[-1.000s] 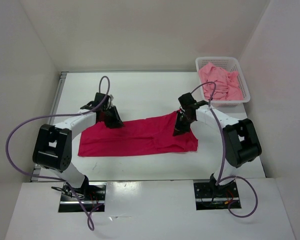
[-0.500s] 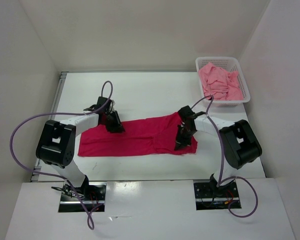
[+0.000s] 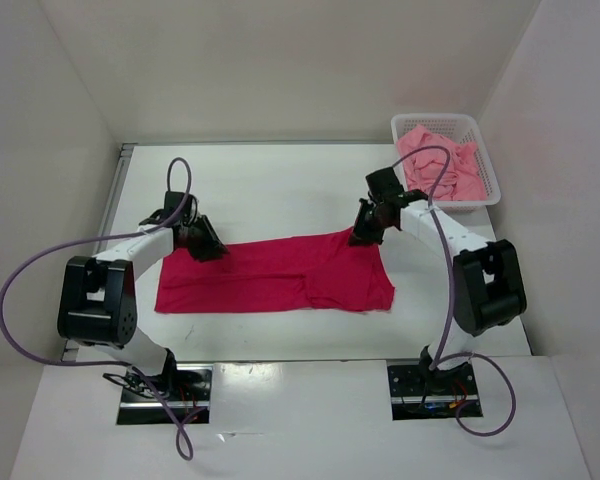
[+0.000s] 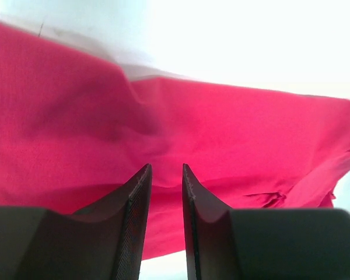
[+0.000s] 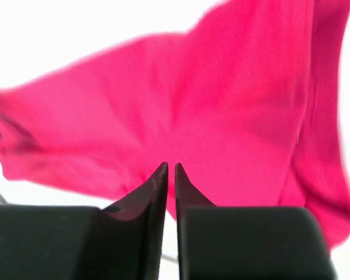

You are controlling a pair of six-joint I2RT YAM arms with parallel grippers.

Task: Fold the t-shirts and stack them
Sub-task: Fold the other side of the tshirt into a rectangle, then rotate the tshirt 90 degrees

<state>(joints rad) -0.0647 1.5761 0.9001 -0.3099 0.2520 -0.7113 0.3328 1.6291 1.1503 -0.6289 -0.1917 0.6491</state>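
A crimson-magenta t-shirt (image 3: 280,275) lies flat on the white table as a long folded band. My left gripper (image 3: 210,250) sits at its far left corner, slightly open, with nothing between the jaws. In the left wrist view the left gripper (image 4: 166,166) hangs just above the t-shirt (image 4: 221,128). My right gripper (image 3: 361,236) is at the far right corner. In the right wrist view the right gripper (image 5: 170,165) shows only a narrow empty gap in front of the t-shirt (image 5: 233,105). A light pink t-shirt (image 3: 438,165) lies crumpled in the basket.
A white mesh basket (image 3: 446,121) stands at the back right corner of the table (image 3: 280,185). White walls close in the left, back and right. Purple cables loop from both arms.
The right gripper has let go of the shirt's right end and moved back to its far corner. The left gripper slid left along the far edge. The shirt now lies flatter.
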